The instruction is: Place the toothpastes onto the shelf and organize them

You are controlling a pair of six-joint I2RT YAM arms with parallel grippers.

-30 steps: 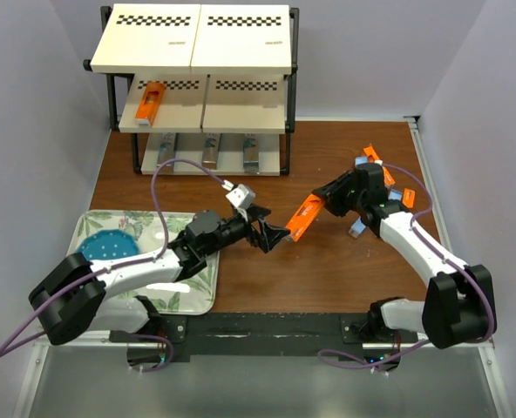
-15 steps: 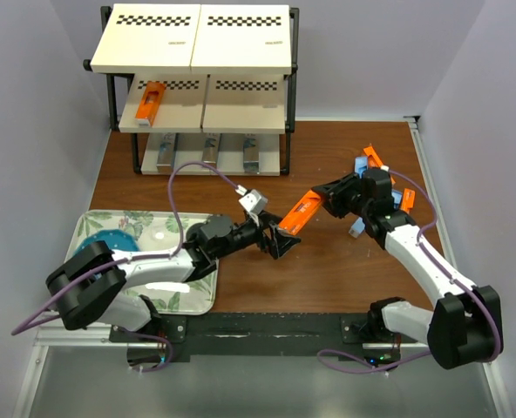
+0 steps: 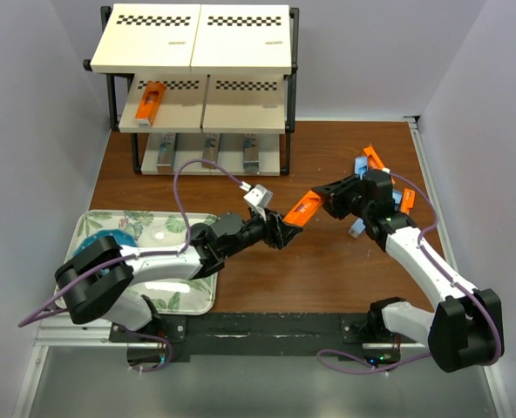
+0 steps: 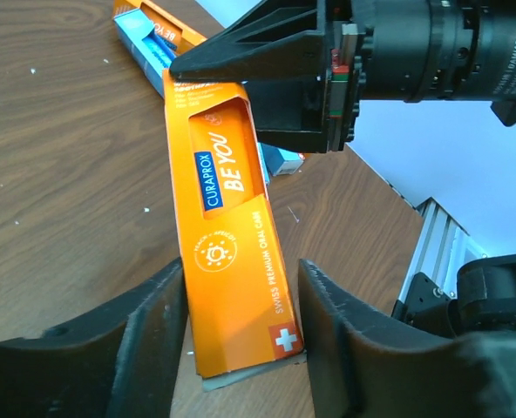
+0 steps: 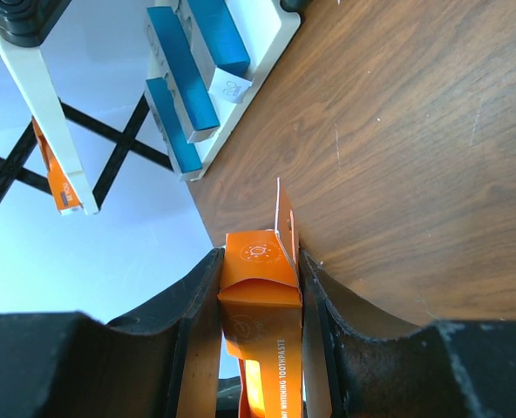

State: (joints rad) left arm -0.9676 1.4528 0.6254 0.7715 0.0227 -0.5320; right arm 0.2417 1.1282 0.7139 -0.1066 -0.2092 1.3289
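Handover, mid-table. My right claw (image 3: 325, 199) is clamped on the far end of the orange toothpaste box (image 3: 302, 209). My left claw (image 3: 281, 232) has a finger against each long edge of the near end, a grip by the look of it. The box looks to be off the table (image 3: 328, 270). Risks: I cannot judge how firm the left hold is, so if the right lets go too soon the box drops. If either arm pulls while both are clamped, the carton twists or crushes. One end flap stands ajar and may snag. Shelf (image 3: 197, 39): middle tier holds one orange box (image 3: 150, 102), bottom tier three dark-blue boxes (image 3: 210, 153). Leaf-patterned tray (image 3: 193, 292) holds a blue plate (image 3: 110, 246).
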